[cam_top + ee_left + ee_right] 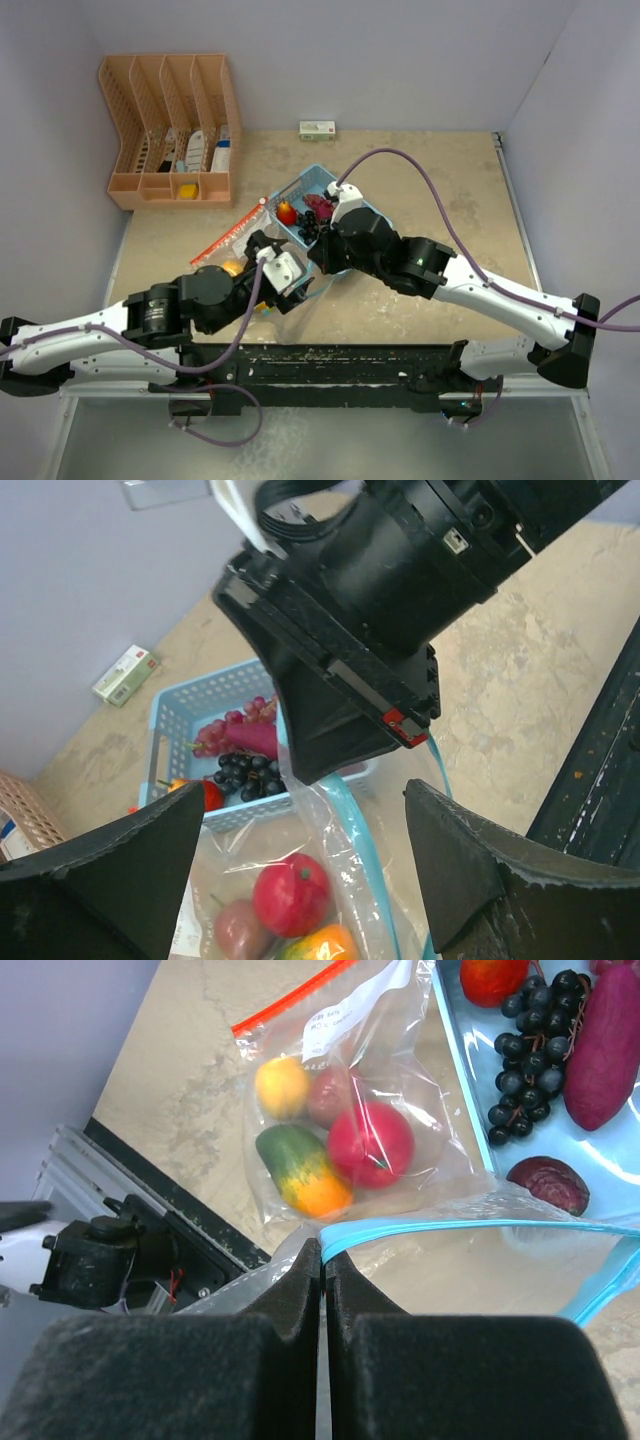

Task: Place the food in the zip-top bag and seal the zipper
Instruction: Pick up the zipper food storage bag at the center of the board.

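Hazards, nearest the tools first. Pinching the blue zipper edge (450, 1226) of the bag (425, 1110) between the fully closed pads of the right gripper (322, 1260), catching only a thin fold of plastic right at the fingertips. Likely risking a slip on any sharp tug, and so dropping the mouth shut over the food.

Holding the left gripper (305, 810) spread wide and gripping nothing, straddling the bag mouth close beside the right gripper's black body. Judging by that crowding, courting a knock between the two arms on any reach forward or upward.

Keeping four pieces bagged just ahead of the right pads: mango (305, 1170), round red fruit (372, 1140), lemon (282, 1085) and red-brown ball (328, 1095). Leaving the rest in the basket (610, 1155), off to the right of those pads and just beyond the left fingertips: grapes (530, 1050), sweet potato (608, 1045), red fruit (495, 975), maroon piece (548, 1182).

Lifting the pinched edge too high, probably tilting the bag and rolling the round pieces back toward the opening. Keeping the bag's side close against the basket wall, possibly dragging the basket along on a pull. Closing the zipper early, shutting out everything in the basket.
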